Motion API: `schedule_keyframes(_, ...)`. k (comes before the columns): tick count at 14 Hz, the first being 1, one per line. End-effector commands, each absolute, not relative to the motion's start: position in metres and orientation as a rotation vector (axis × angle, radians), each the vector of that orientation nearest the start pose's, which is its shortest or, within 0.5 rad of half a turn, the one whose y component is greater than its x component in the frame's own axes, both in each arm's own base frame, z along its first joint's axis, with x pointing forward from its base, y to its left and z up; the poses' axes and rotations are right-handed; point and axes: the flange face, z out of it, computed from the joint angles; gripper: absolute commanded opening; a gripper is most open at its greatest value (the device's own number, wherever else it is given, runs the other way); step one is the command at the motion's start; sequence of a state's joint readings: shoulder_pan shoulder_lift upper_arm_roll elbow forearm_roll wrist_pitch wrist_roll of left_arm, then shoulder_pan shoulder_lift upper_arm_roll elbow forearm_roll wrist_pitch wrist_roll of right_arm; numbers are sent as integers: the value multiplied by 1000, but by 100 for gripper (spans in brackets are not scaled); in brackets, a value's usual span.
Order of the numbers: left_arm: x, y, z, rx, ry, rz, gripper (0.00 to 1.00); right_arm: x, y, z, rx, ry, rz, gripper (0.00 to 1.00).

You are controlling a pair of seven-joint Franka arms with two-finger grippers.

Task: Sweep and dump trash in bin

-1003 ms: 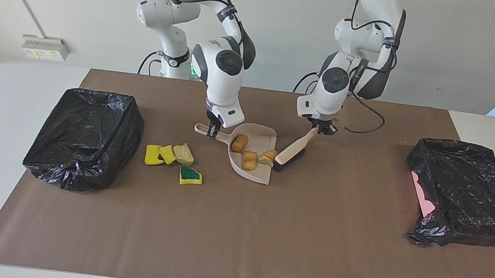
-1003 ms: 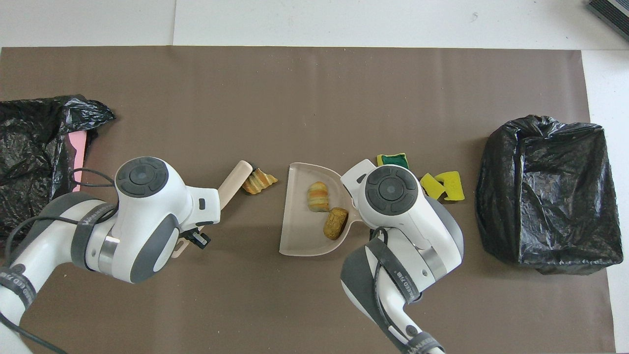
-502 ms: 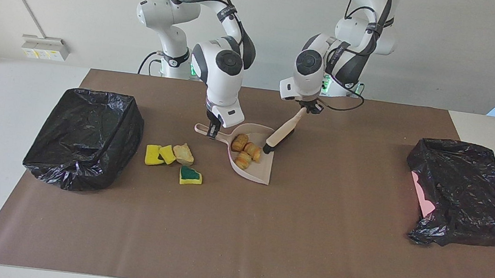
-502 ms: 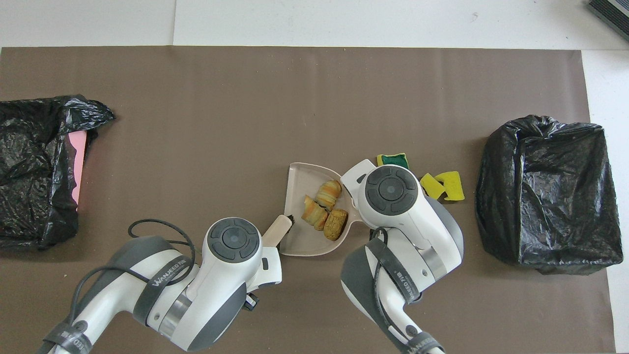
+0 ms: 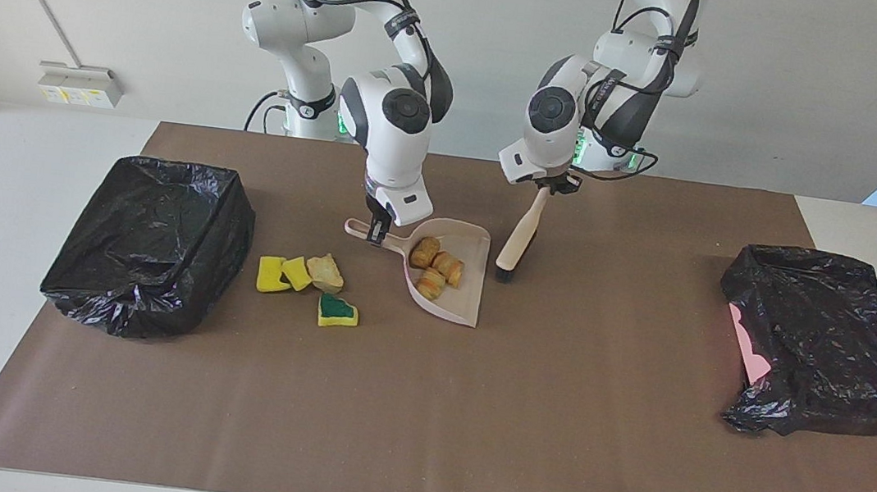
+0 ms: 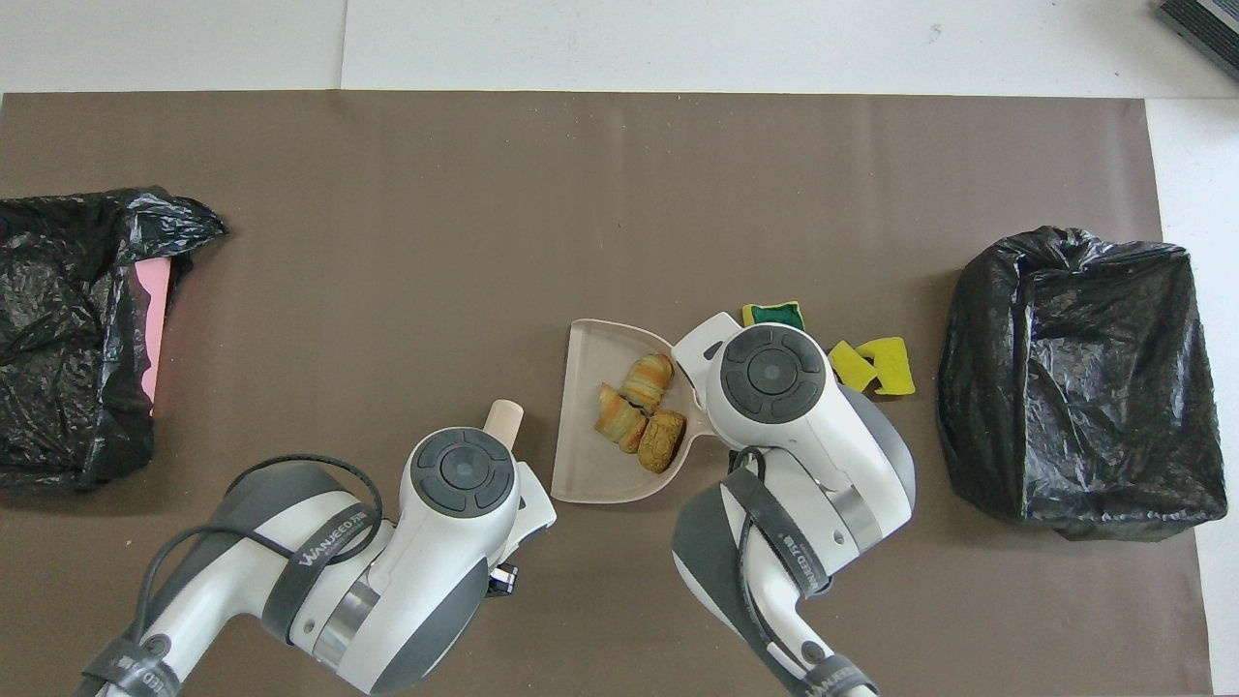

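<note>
So the right gripper is clamped on the handle of the pale pink dustpan, which sits flat on the brown mat about mid-table. All three croissant-like pastries are bunched together inside the pan, touching each other, up near the handle end.

The left gripper is clenched around the top of the cream-handled brush, which slants out away from the robots with its dark bristles down at the mat, just beside the dustpan on the left arm's side.

The rest of the trash is loose on the mat, between the dustpan and the black-bagged bin at the right arm's end: two yellow sponge chunks touching each other, the beige bread chunk right beside them, and a green-topped sponge chunk a bit farther from the robots.

Another black bag with something pink poking out lies crumpled at the left arm's end
</note>
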State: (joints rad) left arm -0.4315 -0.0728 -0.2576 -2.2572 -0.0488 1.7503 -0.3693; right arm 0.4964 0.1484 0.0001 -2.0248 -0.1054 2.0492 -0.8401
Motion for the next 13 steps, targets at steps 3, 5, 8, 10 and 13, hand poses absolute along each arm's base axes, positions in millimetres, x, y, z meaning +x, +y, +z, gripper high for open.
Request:
schedule_keyframes(3,302,-333,376,-3003,238,591,0,514,213,425,-2521,-1996,261,0)
schedule_keyframes(5,278,-355,374,-3053,154,479,0,517,189,444,-2538,-1968,269,0)
schedule_keyframes(8,234,-378,375,-3097,104,529,0,522,134,479,-2585,-1912,204,0)
schedule_keyframes(10,207,-387,363,-3101,95,515,0,533,80,509,-2618,-1886,138,0)
schedule_keyframes(13,184,-393,362,-3150,-10,520,0,544,-1,526,-2649,-1842,121,0)
